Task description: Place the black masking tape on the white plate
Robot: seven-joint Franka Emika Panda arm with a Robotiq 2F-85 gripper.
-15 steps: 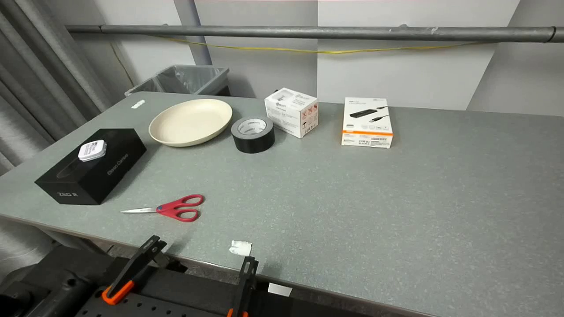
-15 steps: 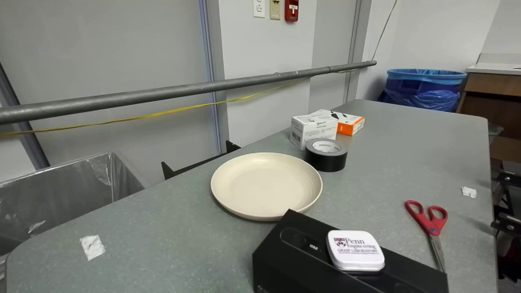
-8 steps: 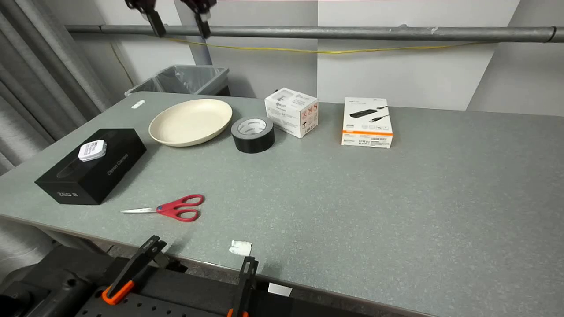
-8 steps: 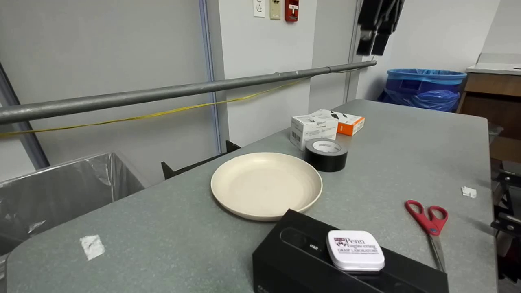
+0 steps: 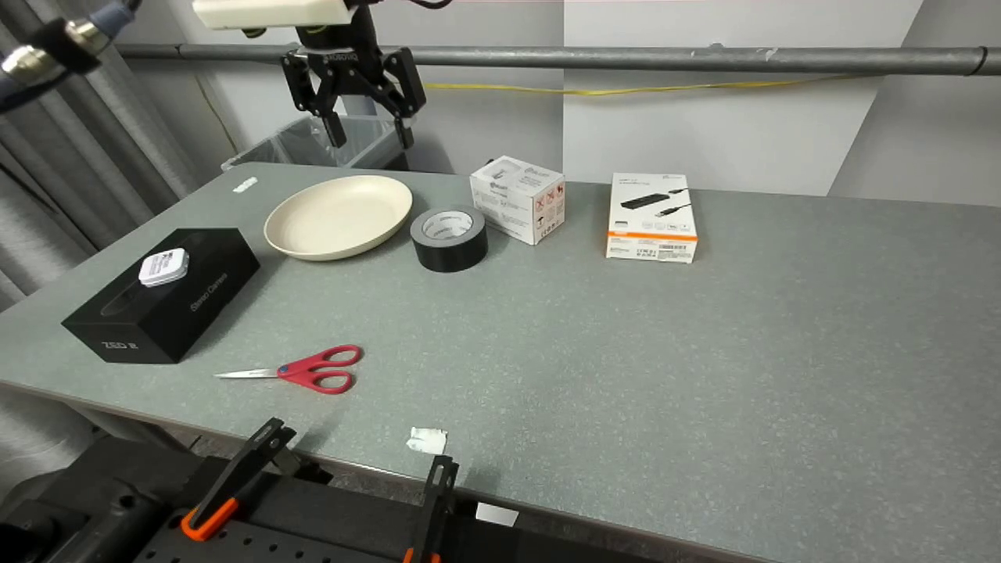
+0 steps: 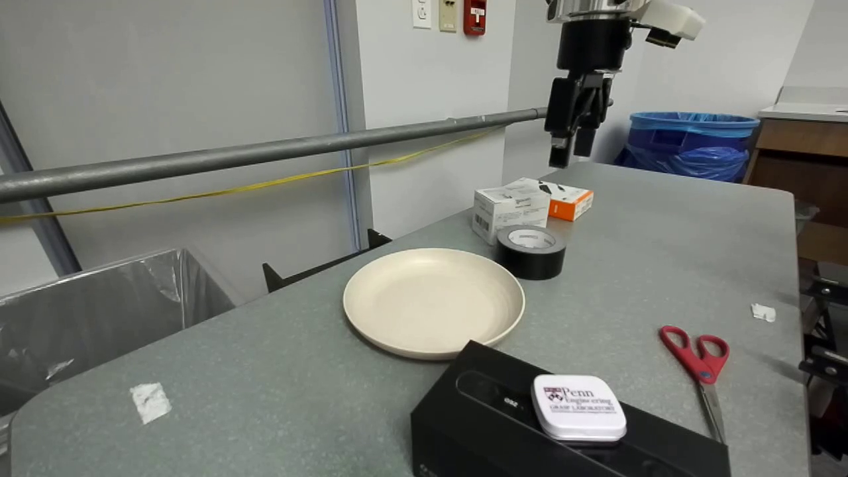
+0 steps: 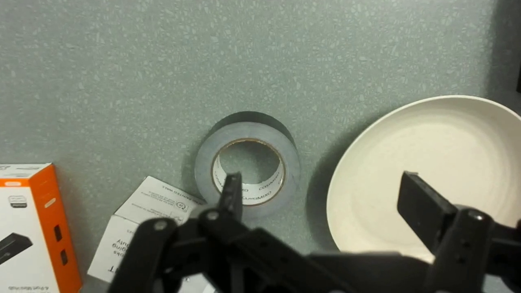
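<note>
We saw a speckled grey-green worktop, then an oblong black box marked "ZED 2" and "Stereo Camera". The white plate was round, shallow and smooth-rimmed. Above the worktop, we noted the end effector, its fingers parted wide over open air. The black masking tape, a thick ring reading "COSIMIXO" inside, lay flat beside the plate. We read "Penn Engineering" on a rounded white case atop the box.

The arm's silver wrist hangs at the top edge of an exterior view, black jaws pointing downward beneath it, and the wrist view shows their two fingertips parted by a wide gap.
</note>
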